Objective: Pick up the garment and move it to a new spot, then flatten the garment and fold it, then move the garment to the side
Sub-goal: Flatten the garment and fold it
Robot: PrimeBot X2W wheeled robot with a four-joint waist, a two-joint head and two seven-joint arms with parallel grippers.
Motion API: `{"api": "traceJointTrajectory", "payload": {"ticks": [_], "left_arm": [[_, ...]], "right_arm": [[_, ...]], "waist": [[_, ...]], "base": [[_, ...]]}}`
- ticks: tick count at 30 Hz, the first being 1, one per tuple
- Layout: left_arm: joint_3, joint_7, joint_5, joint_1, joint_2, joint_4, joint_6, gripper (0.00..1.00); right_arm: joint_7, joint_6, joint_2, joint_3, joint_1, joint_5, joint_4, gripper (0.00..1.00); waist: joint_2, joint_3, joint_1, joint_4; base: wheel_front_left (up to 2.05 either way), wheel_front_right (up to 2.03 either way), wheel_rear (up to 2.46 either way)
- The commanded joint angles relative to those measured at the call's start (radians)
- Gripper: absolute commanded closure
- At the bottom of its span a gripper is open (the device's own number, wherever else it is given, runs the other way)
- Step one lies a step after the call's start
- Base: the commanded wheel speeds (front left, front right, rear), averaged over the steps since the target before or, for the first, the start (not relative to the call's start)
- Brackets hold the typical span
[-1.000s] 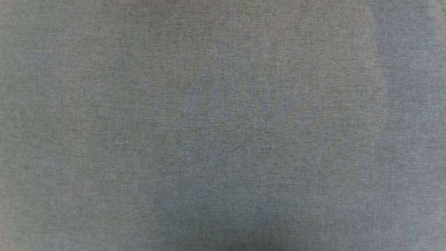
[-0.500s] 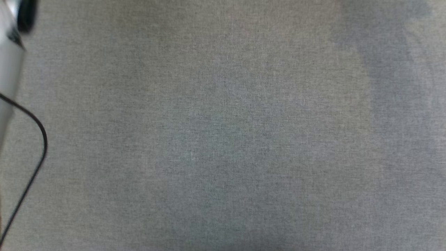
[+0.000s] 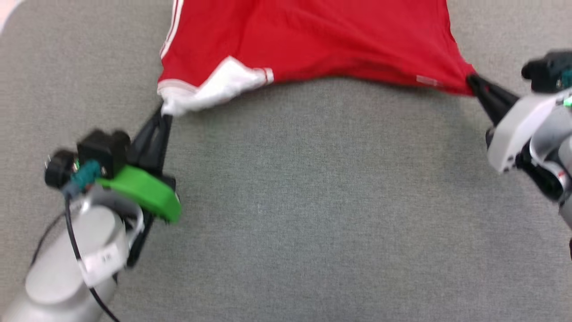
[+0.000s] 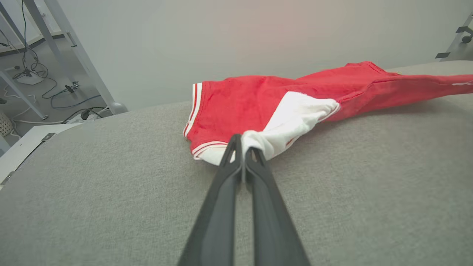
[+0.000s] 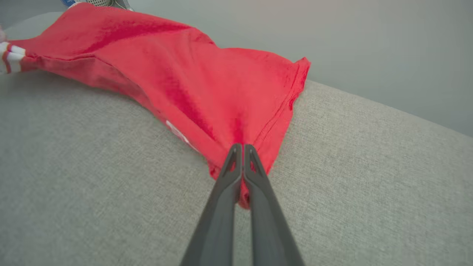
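A second before, the head view held nothing but the grey cloth-covered surface (image 3: 313, 201). Half a second before, a pale arm and a black cable had come in at its left side. At this moment the garment (image 3: 321, 40) and both grippers were in it. Whether the head had tilted or the arms had drawn the cloth nearer could not be told for certain, since the whole picture may have shifted.

The left gripper (image 3: 163, 114) was closed on the bunched white sleeve (image 3: 219, 85), its two dark fingers pressed together with the cloth pinched at their tips. The right gripper (image 3: 471, 80) was closed likewise on a red corner of the hem. The two stood well apart, and the near edge of the garment ran between them in a shallow sagging curve, taut at both pinch points.

The red body of the shirt lay towards the far edge of the surface, mostly resting on it, with ridges and folds running in from the held corners. No numerals showed on the side facing up.

Judging from this, the carry to a new spot was under way or nearly finished, and the stretch between the grippers looked like the start of flattening. The sleeve was still folded over on itself, so spreading remained to be done, and no fold had yet been made.
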Motion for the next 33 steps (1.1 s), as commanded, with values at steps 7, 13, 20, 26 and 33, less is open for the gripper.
{"api": "traceJointTrajectory", "payload": {"ticks": [7,13,20,26,33], "left_arm": [[-0.015,-0.002,-0.069,0.244,0.023,-0.083,0.059,1.0],[-0.033,0.01,-0.121,0.402,0.031,-0.139,0.098,1.0],[-0.053,0.057,-0.188,0.542,0.052,-0.222,0.13,1.0],[-0.085,0.122,-0.213,0.622,0.091,-0.283,0.153,1.0],[-0.081,0.122,-0.195,0.631,0.124,-0.337,0.167,1.0]], "right_arm": [[-0.018,-0.001,-0.043,-0.016,0.237,0.009,-0.082,1.0],[0.005,-0.001,-0.07,-0.073,0.414,0.009,-0.157,1.0],[0.048,-0.001,-0.079,-0.187,0.632,-0.015,-0.274,1.0],[0.119,-0.001,-0.076,-0.295,0.803,-0.058,-0.362,1.0],[0.199,-0.001,-0.044,-0.406,0.909,-0.083,-0.47,1.0]], "waist": [[0.0,-0.136,0.0,0.01],[0.0,-0.197,0.0,0.0],[0.0,-0.244,0.0,-0.006],[0.0,-0.264,0.0,-0.004],[0.0,-0.24,0.0,0.005]], "base": [[0.0,0.0,0.0],[0.0,0.0,0.0],[0.0,0.0,0.0],[0.0,0.0,0.0],[0.0,0.0,0.0]]}}
